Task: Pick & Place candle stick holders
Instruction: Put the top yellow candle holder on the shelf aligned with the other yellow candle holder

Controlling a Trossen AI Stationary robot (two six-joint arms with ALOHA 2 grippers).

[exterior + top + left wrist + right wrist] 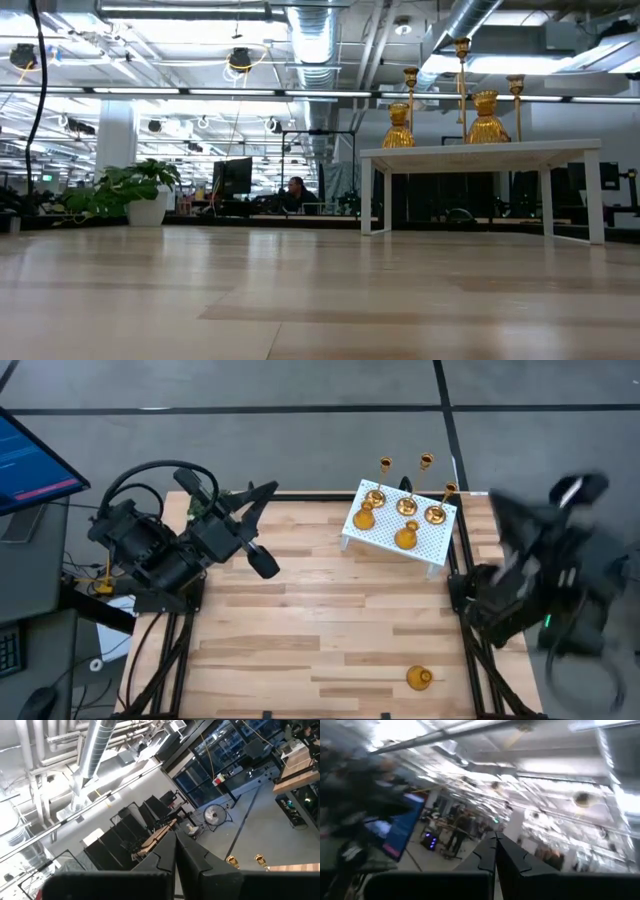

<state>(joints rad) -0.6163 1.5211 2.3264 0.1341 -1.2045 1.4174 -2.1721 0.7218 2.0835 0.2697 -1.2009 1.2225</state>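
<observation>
One squat candle stick holder [419,678] lies alone on my tabletop [320,630]; my left pincer [262,493] and right pincer [496,845] are closed, empty.

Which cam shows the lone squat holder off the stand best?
High view: the squat amber holder sits alone on the table's near right, far from the white stand. Low view and both wrist views don't show it.

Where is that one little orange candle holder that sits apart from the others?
In the high view, the squat amber-orange bulb-shaped candle holder stands alone on the wooden table, near its front right corner, far from the white perforated stand.
</observation>
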